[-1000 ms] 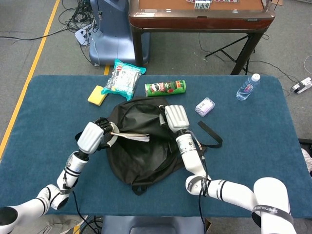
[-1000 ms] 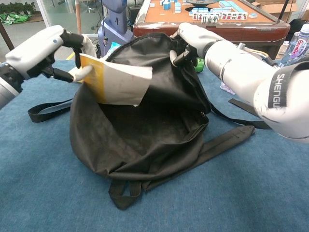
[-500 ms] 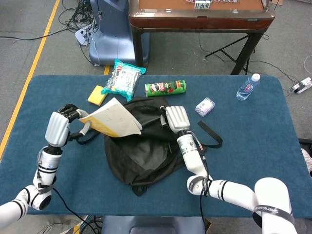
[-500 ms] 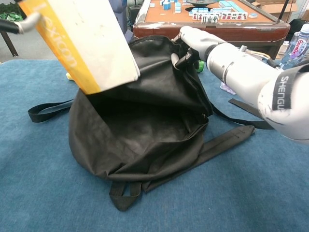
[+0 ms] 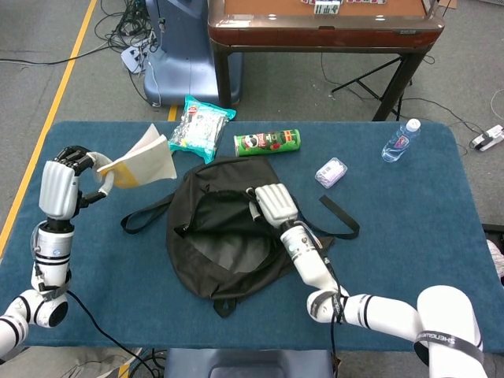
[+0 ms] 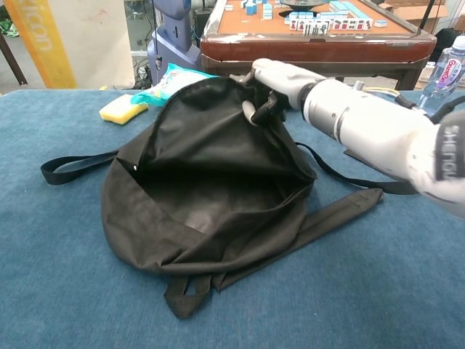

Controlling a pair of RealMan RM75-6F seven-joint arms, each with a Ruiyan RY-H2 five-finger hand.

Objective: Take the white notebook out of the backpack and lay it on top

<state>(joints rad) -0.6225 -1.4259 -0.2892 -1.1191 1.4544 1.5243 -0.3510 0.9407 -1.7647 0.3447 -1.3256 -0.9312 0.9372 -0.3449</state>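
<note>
The black backpack lies open in the middle of the blue table, its mouth facing the chest camera. My left hand is raised at the table's left edge and grips the white notebook by its yellow spine. The notebook is in the air, left of the bag and clear of it. In the chest view only the notebook shows at the top left, not the left hand. My right hand pinches the bag's upper rim and holds the flap up.
Behind the bag lie a green chip can, a teal snack bag and a yellow sponge. A small purple box and a water bottle sit at the right. Loose straps trail left and right of the bag.
My left hand drew the notebook out of the backpack and carried it up and to the left. My right hand kept its hold on the rim, which sank a little.
</note>
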